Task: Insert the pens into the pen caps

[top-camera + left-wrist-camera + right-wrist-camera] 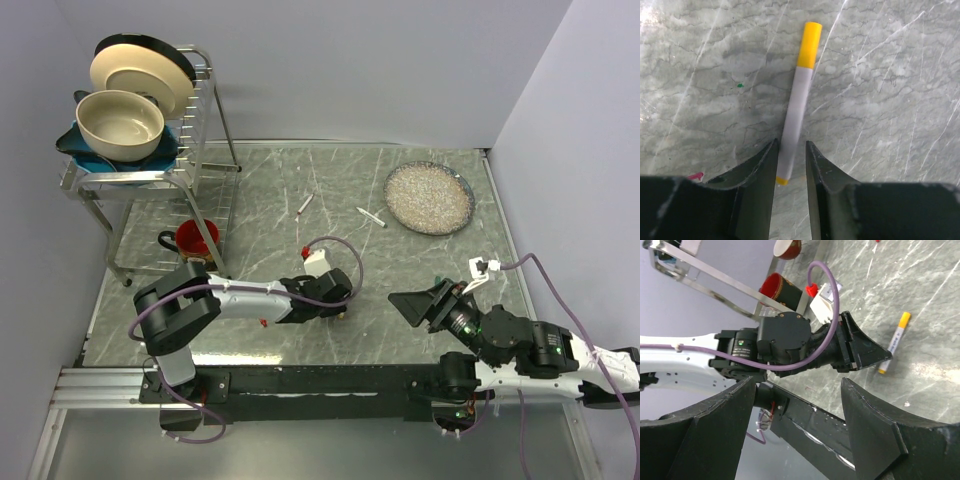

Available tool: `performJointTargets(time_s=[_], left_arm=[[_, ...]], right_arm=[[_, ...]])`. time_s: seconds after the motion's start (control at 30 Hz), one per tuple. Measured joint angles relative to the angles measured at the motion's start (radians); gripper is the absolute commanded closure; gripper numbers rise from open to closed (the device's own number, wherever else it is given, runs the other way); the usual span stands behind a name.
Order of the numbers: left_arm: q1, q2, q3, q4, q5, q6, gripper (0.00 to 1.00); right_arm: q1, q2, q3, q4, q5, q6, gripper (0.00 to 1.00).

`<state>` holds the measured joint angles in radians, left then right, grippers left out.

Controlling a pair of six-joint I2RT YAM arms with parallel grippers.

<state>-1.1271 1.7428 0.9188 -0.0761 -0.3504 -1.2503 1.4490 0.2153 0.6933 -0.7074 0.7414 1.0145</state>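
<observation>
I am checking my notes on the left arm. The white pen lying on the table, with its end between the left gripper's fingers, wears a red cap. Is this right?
Not quite: the cap is yellow, not red, as the left wrist view shows. The rest holds: the white pen lies on the table, its end between the fingers of the left gripper.

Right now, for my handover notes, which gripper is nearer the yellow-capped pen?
Left. The left gripper straddles the tail end of the yellow-capped pen; the right gripper sits off to its right, well apart.
</observation>
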Motion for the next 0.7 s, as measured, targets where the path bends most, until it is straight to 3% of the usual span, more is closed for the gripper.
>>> performJointTargets(time_s=[0.13, 0.27, 0.43, 0.47, 0.53, 0.7], left_arm=[[-0.005, -0.001, 0.000, -0.005, -0.015, -0.008, 0.65], [-0.006, -0.025, -0.008, -0.027, -0.026, -0.006, 0.55], [-0.006, -0.198, -0.059, -0.062, -0.063, 0.064, 0.44], [-0.006, -0.253, -0.063, -0.066, -0.072, 0.086, 0.26], [-0.006, -0.357, -0.064, -0.068, -0.089, 0.129, 0.04], [-0.007, -0.585, -0.097, -0.071, -0.126, 0.221, 0.00]], right_arm=[[0.000, 0.000, 0.000, -0.016, 0.000, 0.000, 0.23], [0.000, 0.000, 0.000, -0.013, 0.003, -0.007, 0.23], [0.000, 0.049, 0.026, -0.006, 0.069, -0.094, 0.25], [0.000, 0.077, 0.049, -0.008, 0.098, -0.114, 0.25], [0.000, 0.130, 0.103, -0.010, 0.157, -0.161, 0.26], [-0.003, 0.229, 0.190, 0.084, 0.309, -0.338, 0.27]])
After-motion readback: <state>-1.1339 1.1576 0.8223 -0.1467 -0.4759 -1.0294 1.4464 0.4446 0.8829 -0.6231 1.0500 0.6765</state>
